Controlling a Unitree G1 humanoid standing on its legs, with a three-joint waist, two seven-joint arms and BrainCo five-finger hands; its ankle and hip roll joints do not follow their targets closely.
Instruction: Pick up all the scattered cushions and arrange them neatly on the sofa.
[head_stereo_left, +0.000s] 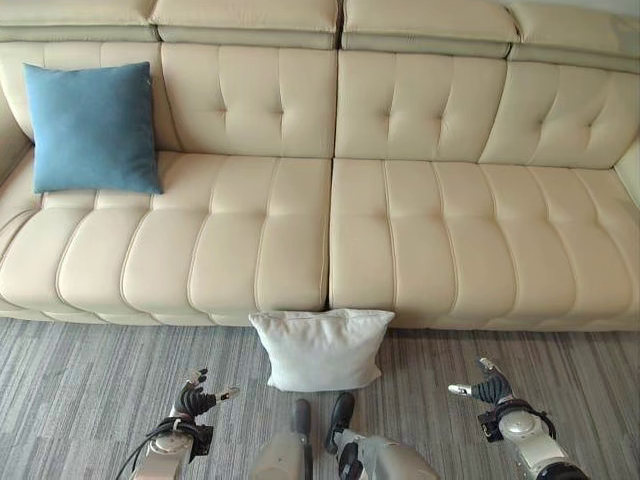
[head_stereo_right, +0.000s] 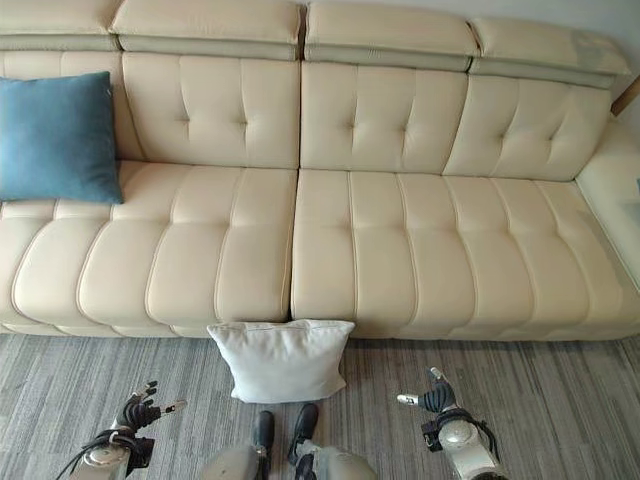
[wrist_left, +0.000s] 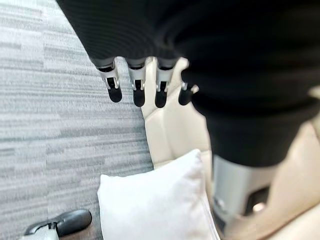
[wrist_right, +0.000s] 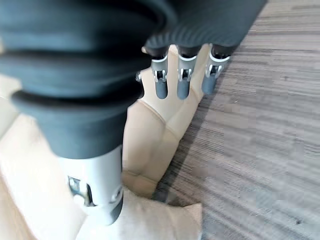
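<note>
Leaning upright against the front of the cream leather sofa (head_stereo_left: 330, 230), right below the seam between its two seat sections, a white cushion (head_stereo_left: 320, 348) stands on the grey striped carpet (head_stereo_left: 90, 380) — square, plump, softly creased, with its top corners slightly peaked. A blue cushion (head_stereo_left: 92, 127) already sits on the sofa's left end, propped upright against the tufted backrest — flat-faced, its fabric matte beside the glossy leather.

Both hands hang low over the carpet, well apart from the white cushion and on either side of it. The left hand (head_stereo_left: 196, 396) has its fingers (wrist_left: 135, 89) straight and spread, holding nothing, with the thumb out to the side. The right hand (head_stereo_left: 487, 386) is likewise relaxed, its fingers (wrist_right: 183, 80) extended in a row over the carpet and empty.
</note>
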